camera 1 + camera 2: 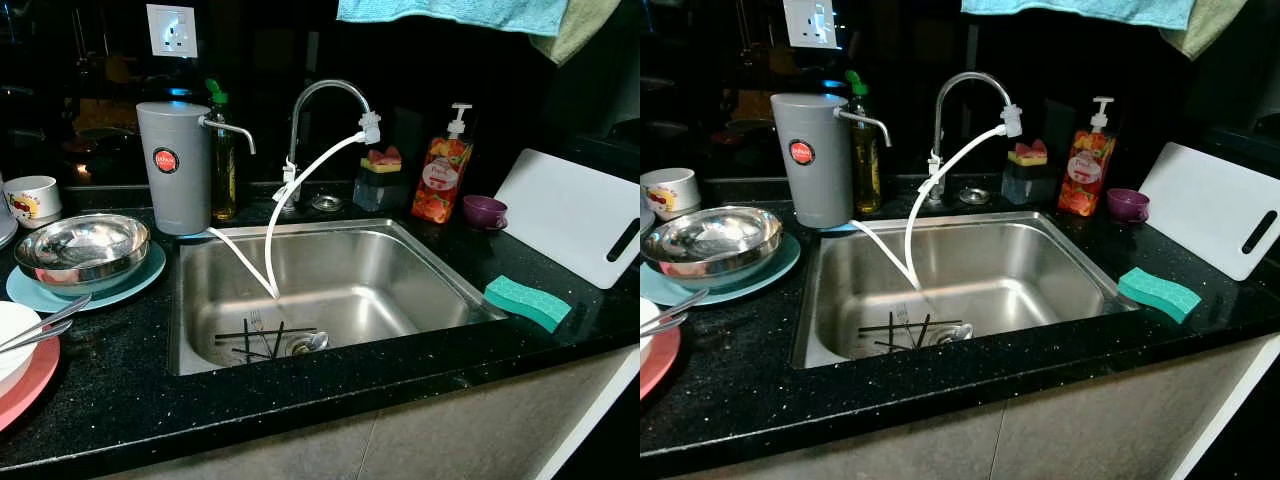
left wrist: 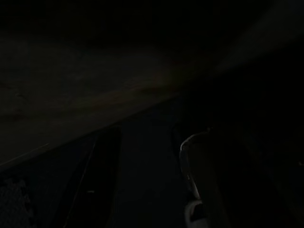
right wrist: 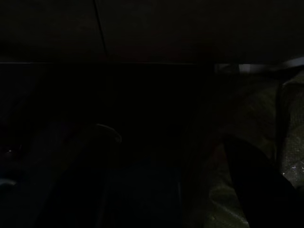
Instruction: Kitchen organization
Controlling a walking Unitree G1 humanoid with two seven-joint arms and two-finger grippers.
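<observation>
Before us, sink (image 1: 440,290) mid-counter, cutlery (image 1: 265,340) at its drain. Steel bowl (image 1: 82,248) on teal plate (image 1: 135,281) at counter's left edge, sponge (image 1: 527,301) right. Both wrist views dark; we can't tell either gripper's opening.

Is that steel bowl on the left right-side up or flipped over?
Right-side up. The steel bowl shows its shiny hollow inside, open upward, and sits on a light blue plate.

Sponge (image 1: 527,302) right of sink (image 1: 440,268)
</observation>
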